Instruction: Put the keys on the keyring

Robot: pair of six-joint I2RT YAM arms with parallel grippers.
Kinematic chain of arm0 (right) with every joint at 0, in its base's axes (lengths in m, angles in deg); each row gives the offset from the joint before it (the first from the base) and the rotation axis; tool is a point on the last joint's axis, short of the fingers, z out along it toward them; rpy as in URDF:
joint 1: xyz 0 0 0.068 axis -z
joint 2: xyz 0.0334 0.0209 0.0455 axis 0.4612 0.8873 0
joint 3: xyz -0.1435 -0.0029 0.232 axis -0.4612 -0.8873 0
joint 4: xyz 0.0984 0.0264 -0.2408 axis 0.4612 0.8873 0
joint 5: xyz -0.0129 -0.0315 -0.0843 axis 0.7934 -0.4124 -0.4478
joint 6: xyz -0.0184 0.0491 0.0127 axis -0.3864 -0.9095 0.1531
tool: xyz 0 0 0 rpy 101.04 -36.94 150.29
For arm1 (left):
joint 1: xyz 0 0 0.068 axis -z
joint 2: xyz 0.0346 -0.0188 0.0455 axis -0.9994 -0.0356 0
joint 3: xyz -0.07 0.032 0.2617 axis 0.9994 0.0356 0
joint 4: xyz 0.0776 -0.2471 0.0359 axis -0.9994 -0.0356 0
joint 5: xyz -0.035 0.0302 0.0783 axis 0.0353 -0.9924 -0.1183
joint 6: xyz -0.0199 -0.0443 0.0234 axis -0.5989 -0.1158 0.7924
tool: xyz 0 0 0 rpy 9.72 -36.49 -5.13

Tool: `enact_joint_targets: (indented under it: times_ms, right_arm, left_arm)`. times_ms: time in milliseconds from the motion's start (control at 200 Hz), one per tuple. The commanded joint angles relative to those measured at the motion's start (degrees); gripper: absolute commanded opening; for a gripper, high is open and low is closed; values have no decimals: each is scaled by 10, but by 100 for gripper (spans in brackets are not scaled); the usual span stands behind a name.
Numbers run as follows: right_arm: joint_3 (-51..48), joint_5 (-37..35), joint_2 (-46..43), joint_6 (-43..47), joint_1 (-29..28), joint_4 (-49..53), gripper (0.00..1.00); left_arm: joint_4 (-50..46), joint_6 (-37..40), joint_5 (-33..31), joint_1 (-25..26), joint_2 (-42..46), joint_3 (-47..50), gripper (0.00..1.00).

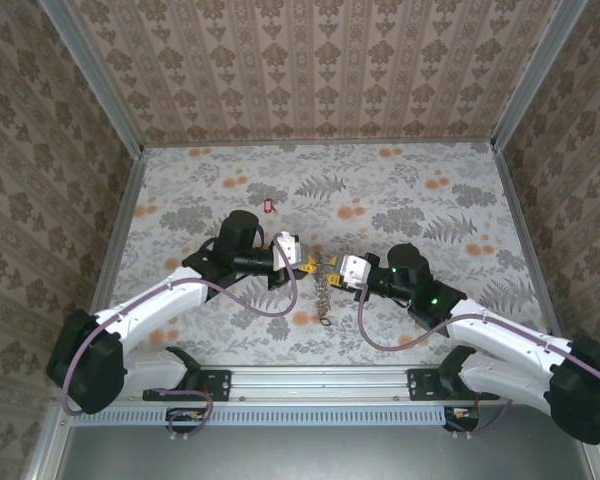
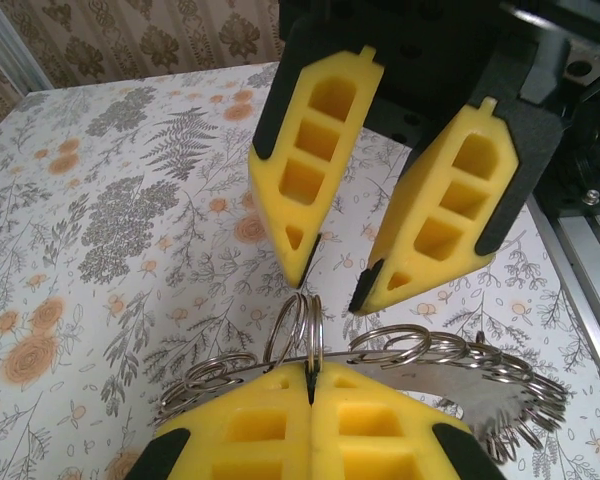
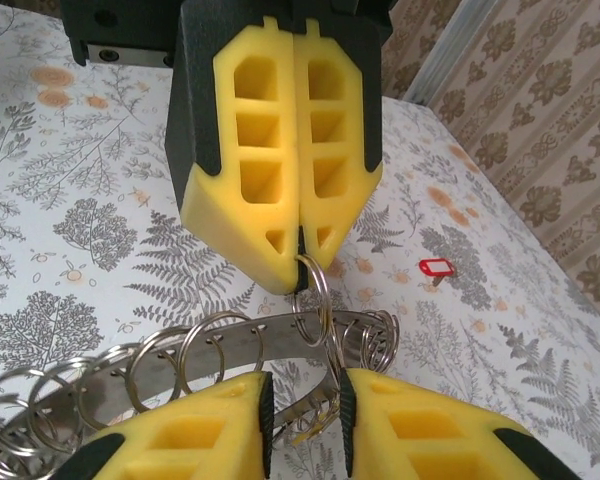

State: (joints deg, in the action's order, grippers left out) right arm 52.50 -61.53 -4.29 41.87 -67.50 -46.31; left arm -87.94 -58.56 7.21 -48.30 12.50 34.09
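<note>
The keyring is a curved metal band (image 2: 458, 387) (image 3: 242, 338) carrying several split rings, held up over the table between both grippers. My left gripper (image 2: 310, 372) (image 1: 305, 266) is shut on one upright split ring (image 2: 306, 328) of the band. Facing it, my right gripper (image 3: 302, 400) (image 1: 333, 268) has its jaws a little apart, and a thin ring wire (image 3: 328, 340) runs down into the gap by the right pad. One key with a red head (image 3: 435, 268) (image 1: 270, 206) lies flat on the table, far from both grippers.
The table (image 1: 400, 200) has a floral cloth and is walled by patterned panels on three sides. A chain of rings (image 1: 325, 300) hangs from the band toward the near edge. A metal rail (image 1: 320, 380) with the arm bases runs along the front.
</note>
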Motion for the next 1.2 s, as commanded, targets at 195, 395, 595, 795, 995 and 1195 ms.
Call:
enact_joint_targets:
  times_ms: [195, 395, 595, 795, 995, 1195]
  right_arm:
    - [8, 28, 16, -7, -2, -18, 21]
    - [-9, -24, 4, -6, -1, -43, 35]
    - [-16, -22, -9, 6, 9, -33, 36]
    - [-11, 25, -6, 7, 9, -25, 37]
    - [-4, 23, 3, 18, 8, -26, 33]
    - [11, 29, 17, 21, 8, -29, 27]
  left_arm:
    - [12, 7, 30, 3, 6, -14, 0]
    - [-6, 19, 36, 4, 6, -19, 0]
    - [-19, 24, 63, 5, 7, -28, 0]
    - [-35, 33, 70, 5, 1, -40, 0]
    - [-39, 32, 75, 5, 2, -40, 0]
    - [-42, 34, 79, 5, 3, -40, 0]
